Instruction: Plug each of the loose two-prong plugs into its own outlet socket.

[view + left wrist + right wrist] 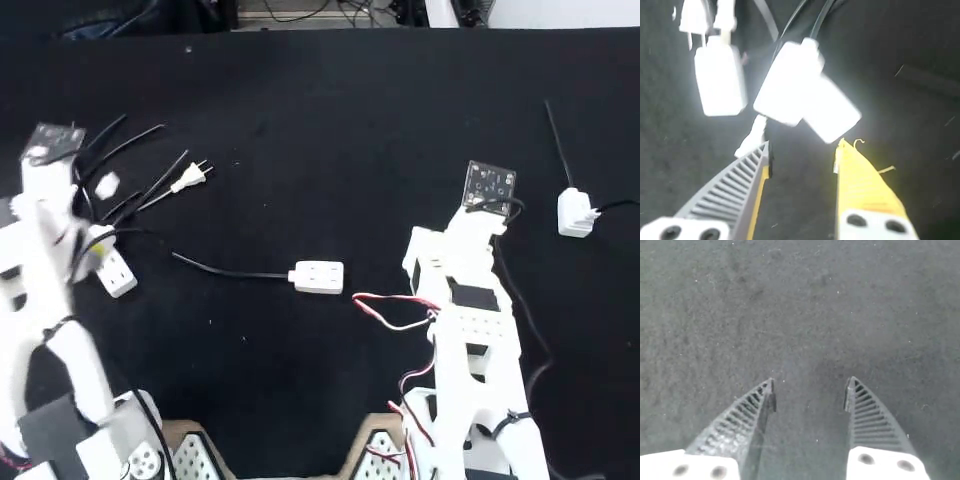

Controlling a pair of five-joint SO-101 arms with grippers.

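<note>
Table (330, 110): a black cloth is covering the whole surface in the high view
Right arm (468, 330): is rising from the lower right of the frame, its wrist ending at middle right
Left arm (45, 300): is standing along the left edge, bending over a bundle of black cords (125, 150)
Right gripper (810, 390): is hanging over bare cloth, fingers (752, 412) spread apart and holding nothing
Left gripper (801, 152): is hovering just short of the white blocks, one grey finger (747, 170) and one yellow standing apart, gripping nothing
White blocks (790, 85): two are overlapping in the glare of the left wrist view and a third (720, 80) is lying beside them; whether any plug is seated cannot be told
Centre outlet socket (319, 277): is lying mid-frame, its cord trailing left
Left outlet socket (115, 272): is lying at middle left, beside the left arm
Right outlet socket (574, 212): is sitting near the right edge
Loose plug (190, 180): is lying at upper left, prongs pointing right, well apart from the centre outlet socket
</note>
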